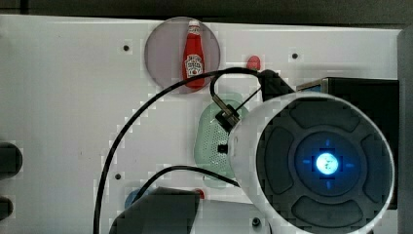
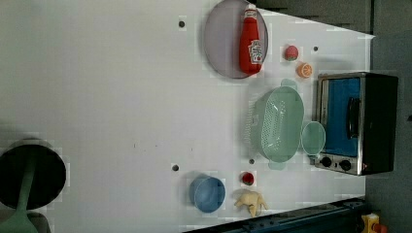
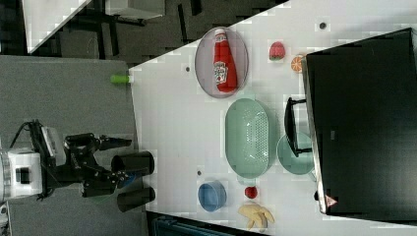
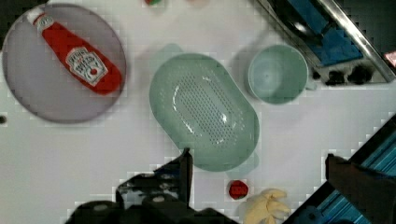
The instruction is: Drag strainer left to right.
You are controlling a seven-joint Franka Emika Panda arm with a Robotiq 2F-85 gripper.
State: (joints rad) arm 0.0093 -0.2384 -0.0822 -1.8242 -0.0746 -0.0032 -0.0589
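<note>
The strainer (image 4: 205, 109) is a pale mint-green oval colander with rows of small holes, lying upright on the white table. In the left view the strainer (image 2: 279, 124) sits just left of the toaster oven, and the right view shows the strainer (image 3: 247, 137) below the plate. My arm (image 1: 321, 161) covers the right part of the strainer (image 1: 212, 141) in the top view. My gripper (image 4: 258, 159) is above the strainer's near end, open, its dark fingers (image 4: 185, 165) wide apart with nothing between them.
A teal cup (image 2: 313, 138) stands between the strainer and the toaster oven (image 2: 354, 124). A ketchup bottle (image 2: 251, 41) lies on a grey plate (image 2: 221, 39). A blue cup (image 2: 207, 194), a small red ball (image 2: 248, 178) and a yellow toy (image 2: 250, 201) sit near the table's edge.
</note>
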